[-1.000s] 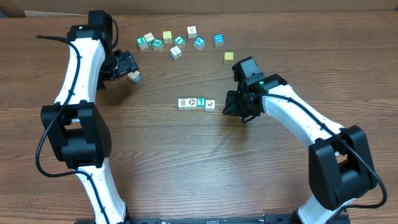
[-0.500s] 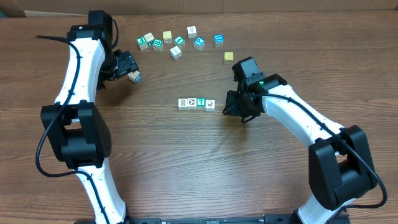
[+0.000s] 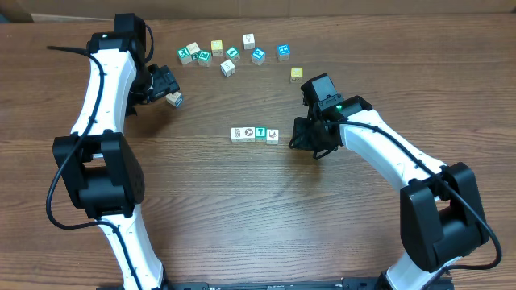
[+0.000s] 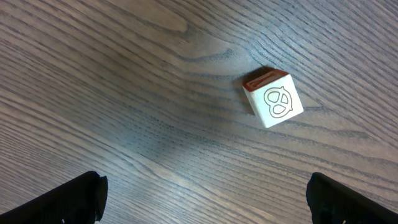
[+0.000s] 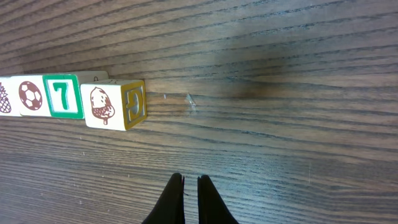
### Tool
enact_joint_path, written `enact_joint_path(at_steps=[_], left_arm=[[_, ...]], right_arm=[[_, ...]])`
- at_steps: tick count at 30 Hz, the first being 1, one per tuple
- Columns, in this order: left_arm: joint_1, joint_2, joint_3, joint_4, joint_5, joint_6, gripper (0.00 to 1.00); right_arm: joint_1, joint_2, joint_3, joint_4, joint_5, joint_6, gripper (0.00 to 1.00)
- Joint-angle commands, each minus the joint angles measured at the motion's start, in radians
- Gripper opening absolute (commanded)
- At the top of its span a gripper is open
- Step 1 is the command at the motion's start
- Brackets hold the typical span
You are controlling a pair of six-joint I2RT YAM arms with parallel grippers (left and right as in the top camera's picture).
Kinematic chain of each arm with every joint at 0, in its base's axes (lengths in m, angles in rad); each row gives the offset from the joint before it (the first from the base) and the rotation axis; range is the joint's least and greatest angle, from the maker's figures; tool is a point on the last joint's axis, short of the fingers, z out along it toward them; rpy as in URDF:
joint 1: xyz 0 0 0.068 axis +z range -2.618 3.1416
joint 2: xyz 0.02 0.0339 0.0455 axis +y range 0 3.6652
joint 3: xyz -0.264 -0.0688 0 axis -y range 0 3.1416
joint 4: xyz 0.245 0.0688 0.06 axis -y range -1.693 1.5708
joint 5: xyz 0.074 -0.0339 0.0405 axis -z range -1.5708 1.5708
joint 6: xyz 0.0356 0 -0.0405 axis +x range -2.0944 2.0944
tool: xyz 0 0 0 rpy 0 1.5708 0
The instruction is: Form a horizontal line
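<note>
1. Though the right wrist view cuts the horizontal line [image 5: 68, 99] off at its left end, we count four touching cubes from overhead.
2. Its faces show what is perhaps a pineapple, then a football, a green 7 on white and an acorn.
3. It lies on the table [image 3: 242, 209].
4. Just right of the line, the right gripper [image 5: 186, 182] is clenched on nothing.
5. Well up-left of it, the left gripper [image 4: 205, 196] is spread wide, only its tips showing, with a loose cube [image 4: 272, 98] untouched.
</note>
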Motion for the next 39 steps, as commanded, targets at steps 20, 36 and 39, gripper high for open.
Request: enact_joint_path(at_steps=[20,36,39], left_arm=[[-0.009,0.01,0.015,0.001,-0.005,0.009,1.0],[-0.009,0.01,0.015,0.001,-0.005,0.009,1.0],[-0.009,0.01,0.015,0.001,-0.005,0.009,1.0]], right_arm=[[-0.003,0.005,-0.008,0.005,-0.005,0.001,0.09],[-0.003,0.005,-0.008,0.006,0.021,0.0,0.05],[-0.003,0.005,-0.008,0.006,0.021,0.0,0.05]])
